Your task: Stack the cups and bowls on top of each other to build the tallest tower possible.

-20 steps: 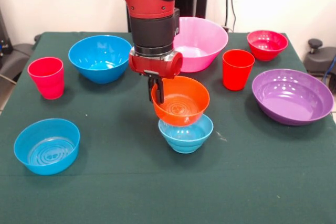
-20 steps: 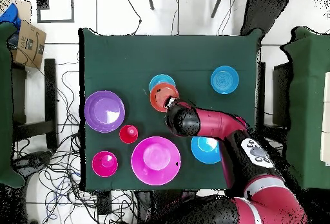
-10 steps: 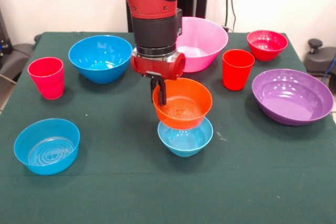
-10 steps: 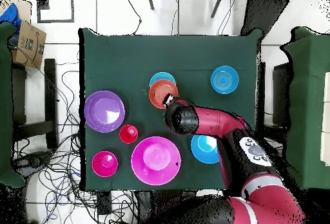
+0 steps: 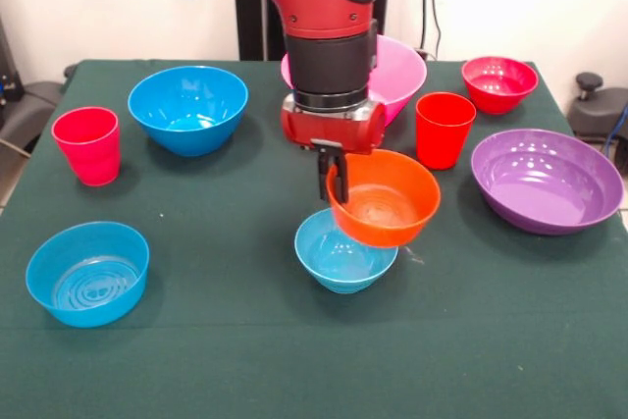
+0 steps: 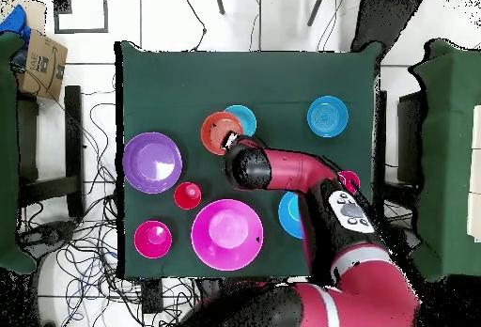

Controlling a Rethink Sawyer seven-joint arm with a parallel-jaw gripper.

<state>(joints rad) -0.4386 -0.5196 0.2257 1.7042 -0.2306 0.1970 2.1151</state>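
My gripper is shut on the near-left rim of the small orange bowl and holds it in the air. The bowl hangs just right of and above the small light-blue bowl, which stands on the table. From overhead, the orange bowl sits beside the light-blue bowl, with my gripper at its rim. The pinkish-red cup stands at the left. The orange-red cup stands at the right.
The deep blue bowl is at the back left and the small blue bowl at the front left. The large pink bowl is behind my arm. The small red bowl and purple bowl are on the right.
My gripper has carried the orange bowl to the right in the front view, from directly over the light-blue bowl to beside it. The other bowls and cups have not moved.
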